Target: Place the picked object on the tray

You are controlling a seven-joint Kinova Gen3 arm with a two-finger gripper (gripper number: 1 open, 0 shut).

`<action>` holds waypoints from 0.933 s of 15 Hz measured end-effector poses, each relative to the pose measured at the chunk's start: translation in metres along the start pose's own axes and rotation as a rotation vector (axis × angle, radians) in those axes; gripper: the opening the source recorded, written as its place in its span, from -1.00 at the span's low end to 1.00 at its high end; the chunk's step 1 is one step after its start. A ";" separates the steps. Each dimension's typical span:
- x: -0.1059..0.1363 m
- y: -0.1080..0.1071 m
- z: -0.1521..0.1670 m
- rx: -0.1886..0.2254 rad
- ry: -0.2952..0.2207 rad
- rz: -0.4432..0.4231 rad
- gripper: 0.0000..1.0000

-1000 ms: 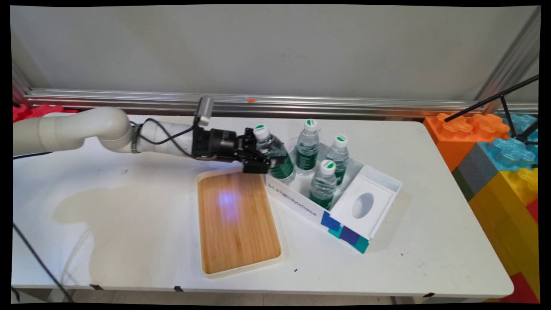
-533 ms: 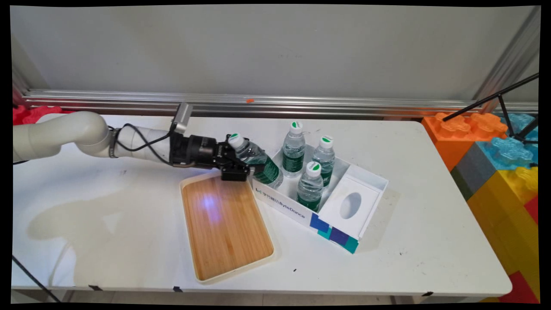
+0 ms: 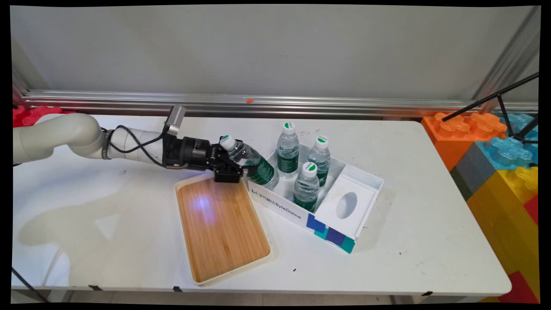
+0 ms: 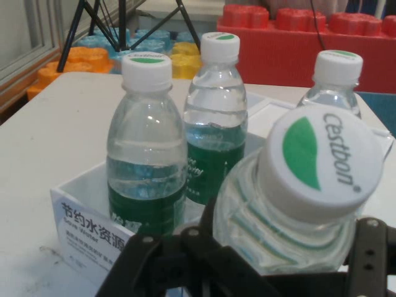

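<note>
**Claw grips a tilted water bottle at the box's left end**

Taking the white cardboard box (image 3: pixel 275 202) as the landmark: to its left lies a shallow tray (image 3: pixel 221 230) with a bamboo-grained floor and a cream rim, flat on the white table (image 3: pixel 409 241). Above the tray's far corner, just left of the box, the black claw (image 3: pixel 234 168) reaches in sideways and is clenched on a clear plastic water bottle (image 3: pixel 249 163) with a green label. The bottle's long axis is tilted: white cap up and toward the claw, base down inside the box's left end. The hand view shows the ribbed shoulder wedged in the claw, cap close to the lens.

Further right inside the box stand three upright bottles (image 3: pixel 287 148) of the same kind. At the box's right end sits a white insert (image 3: pixel 348 206) with an oval hole.
</note>
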 end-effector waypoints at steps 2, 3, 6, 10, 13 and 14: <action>0.005 0.000 0.003 0.007 0.013 -0.004 -1.00; 0.009 0.000 0.006 0.012 0.022 -0.006 -1.00; 0.029 0.000 0.020 0.027 0.065 -0.011 -1.00; 0.052 -0.001 0.037 0.035 0.105 -0.011 -1.00; 0.065 -0.003 0.046 0.041 0.128 -0.012 -1.00; 0.070 -0.004 0.048 0.044 0.137 -0.012 -1.00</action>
